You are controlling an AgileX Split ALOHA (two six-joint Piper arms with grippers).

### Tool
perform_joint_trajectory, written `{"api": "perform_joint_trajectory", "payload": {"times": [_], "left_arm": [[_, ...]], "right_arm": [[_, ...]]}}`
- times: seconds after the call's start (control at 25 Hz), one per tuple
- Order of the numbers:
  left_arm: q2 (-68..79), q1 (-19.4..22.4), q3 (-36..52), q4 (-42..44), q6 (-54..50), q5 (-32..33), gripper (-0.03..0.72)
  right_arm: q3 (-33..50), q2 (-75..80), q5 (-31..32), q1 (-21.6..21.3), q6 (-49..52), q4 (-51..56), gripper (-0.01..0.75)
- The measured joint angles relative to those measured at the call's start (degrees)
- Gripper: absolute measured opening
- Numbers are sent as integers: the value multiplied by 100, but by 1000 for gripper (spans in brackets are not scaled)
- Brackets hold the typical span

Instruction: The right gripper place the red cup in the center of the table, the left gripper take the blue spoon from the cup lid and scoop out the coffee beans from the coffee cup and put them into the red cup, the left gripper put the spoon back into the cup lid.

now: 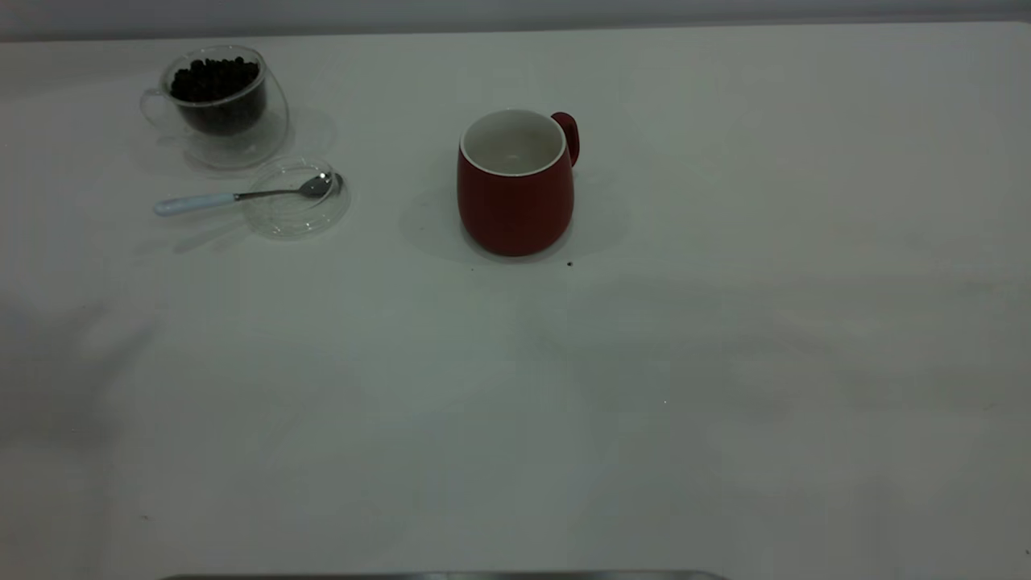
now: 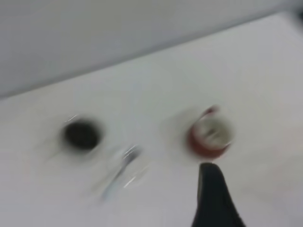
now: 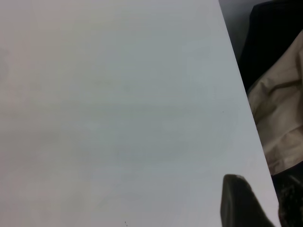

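On the white worktop [image 1: 725,362], the red cup [image 1: 515,189] stands centred; the blue spoon [image 1: 242,196] awaits on the cup lid [image 1: 296,211]. Left end effector [image 2: 215,198], opening indiscernible, must descend next.

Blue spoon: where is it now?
In the exterior view, the blue spoon lies at far left, bowl resting in the cup lid, just in front of the coffee cup.

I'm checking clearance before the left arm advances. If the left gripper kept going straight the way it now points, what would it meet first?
Probably the red cup: it sits just beyond the left gripper fingertip in the left wrist view. Depth is unclear, so it might meet bare table first.
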Motion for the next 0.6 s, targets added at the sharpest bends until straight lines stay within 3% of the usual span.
{"api": "perform_joint_trajectory", "payload": {"times": [0.24,0.48,0.6], "left_arm": [[-1083,-100,403,2217,-1993,378,506],[-2043,-148,2320,2520,-2192,283,506],[-2646,-389,3420,2559,-2193,-5,506]], "right_arm": [[0,0,0,0,0,0,243],[0,0,0,0,0,0,243],[0,0,0,0,0,0,243]]}}
